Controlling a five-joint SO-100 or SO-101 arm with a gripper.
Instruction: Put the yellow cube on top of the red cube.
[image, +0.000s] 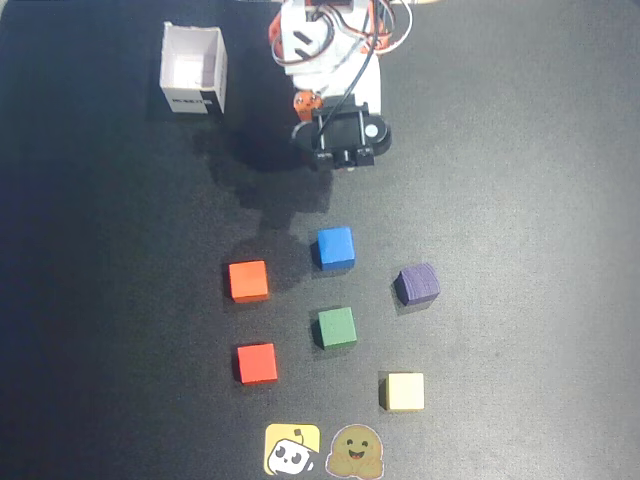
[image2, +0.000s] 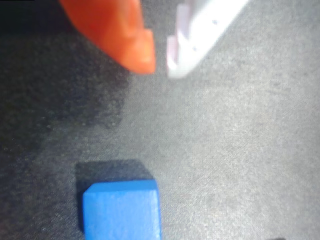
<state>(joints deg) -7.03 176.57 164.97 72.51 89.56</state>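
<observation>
1. In the overhead view the arm (image: 330, 60) sits at 12 o'clock on the dark table (image: 520, 200), folded close to its base, well apart from all the cubes.
2. In the wrist view the gripper (image2: 160, 65) hangs above the mat with its orange and white fingertips nearly together, only a thin gap between them, and nothing held.
3. The yellow cube (image: 404, 391) lies at 5 o'clock of the green cube (image: 337, 327), near the bottom edge.
4. The red cube (image: 257, 363) lies at 8 o'clock of the green cube, directly below the orange-red cube (image: 248, 280).
5. The blue cube (image: 335, 247) is nearest the arm; the wrist view shows it at 6 o'clock (image2: 121, 210).
6. A purple cube (image: 417, 284) sits at 4 o'clock of the blue one; a white box (image: 193, 68) stands at 10 o'clock.
</observation>
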